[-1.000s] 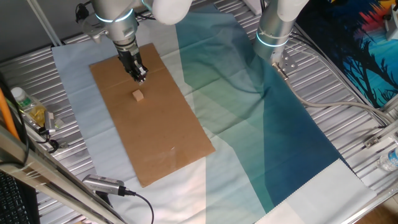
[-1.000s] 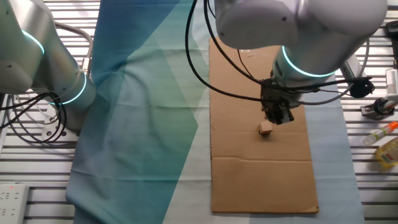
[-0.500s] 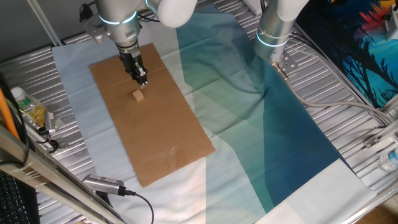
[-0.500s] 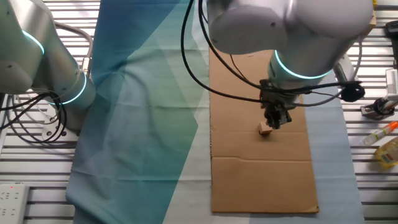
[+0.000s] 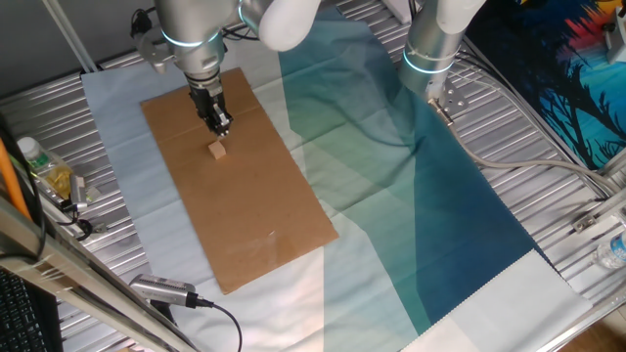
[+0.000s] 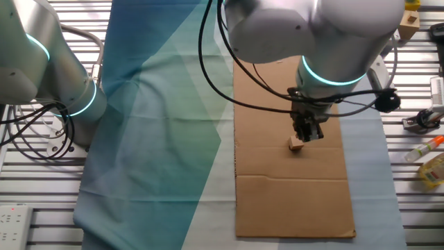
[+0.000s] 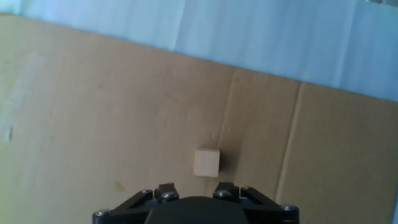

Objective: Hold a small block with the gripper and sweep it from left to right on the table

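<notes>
The small block (image 5: pixel 217 149) is a pale tan cube lying on the brown cardboard sheet (image 5: pixel 254 215) on the cloth-draped table (image 5: pixel 59 88). My gripper (image 5: pixel 222 127) hangs just above and slightly behind it, not touching. In the other fixed view the gripper (image 6: pixel 307 135) tip sits right over the block (image 6: pixel 296 144). In the hand view the block (image 7: pixel 206 163) lies a little ahead of my gripper (image 7: pixel 195 186), between the lines of its two spread fingers. The gripper is open and empty.
A second silver arm (image 5: pixel 430 49) stands at the back beside the teal cloth (image 5: pixel 411 196). Bottles (image 5: pixel 44 166) lie at the left edge, and a cabled device (image 5: pixel 161 288) lies near the front. Small items (image 6: pixel 430 167) lie beside the cardboard.
My gripper has come down a little closer to the block and its wrist has turned slightly. The block has not moved.
</notes>
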Motion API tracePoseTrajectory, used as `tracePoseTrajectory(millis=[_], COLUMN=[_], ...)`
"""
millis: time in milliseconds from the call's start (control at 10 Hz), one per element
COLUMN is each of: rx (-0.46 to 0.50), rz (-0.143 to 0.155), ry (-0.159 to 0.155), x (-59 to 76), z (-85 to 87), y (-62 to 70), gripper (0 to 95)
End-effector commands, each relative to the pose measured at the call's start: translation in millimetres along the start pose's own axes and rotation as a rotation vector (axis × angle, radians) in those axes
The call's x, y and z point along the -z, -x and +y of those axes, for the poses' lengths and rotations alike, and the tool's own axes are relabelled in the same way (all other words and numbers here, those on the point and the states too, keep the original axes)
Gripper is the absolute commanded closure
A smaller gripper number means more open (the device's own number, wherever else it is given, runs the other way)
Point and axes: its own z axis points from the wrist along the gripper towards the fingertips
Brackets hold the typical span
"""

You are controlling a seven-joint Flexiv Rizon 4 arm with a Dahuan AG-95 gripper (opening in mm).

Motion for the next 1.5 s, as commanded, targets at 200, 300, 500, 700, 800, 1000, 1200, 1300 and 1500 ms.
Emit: tracePoseTrajectory(millis=[200,300,500,700,800,1000,1200,1300,1500], rx=[-0.003,-0.004,-0.006,-0.009,-0.010,-0.013,-0.013,-0.013,-0.013], rz=[-0.003,-0.002,-0.002,-0.006,-0.006,-0.007,-0.011,-0.009,-0.012], ry=[0.001,0.001,0.003,0.007,0.007,0.007,0.010,0.011,0.015], x=[1.4,1.0,-2.4,-6.6,-7.5,-13.2,-20.3,-23.0,-30.9], z=[-0.2,-0.3,-0.7,-1.2,-1.5,-3.1,-5.9,-6.1,-6.0], y=[-1.4,-1.3,-0.8,-0.3,0.1,1.0,3.2,4.4,6.0], gripper=[57.0,57.0,57.0,57.0,57.0,57.0,57.0,57.0,57.0])
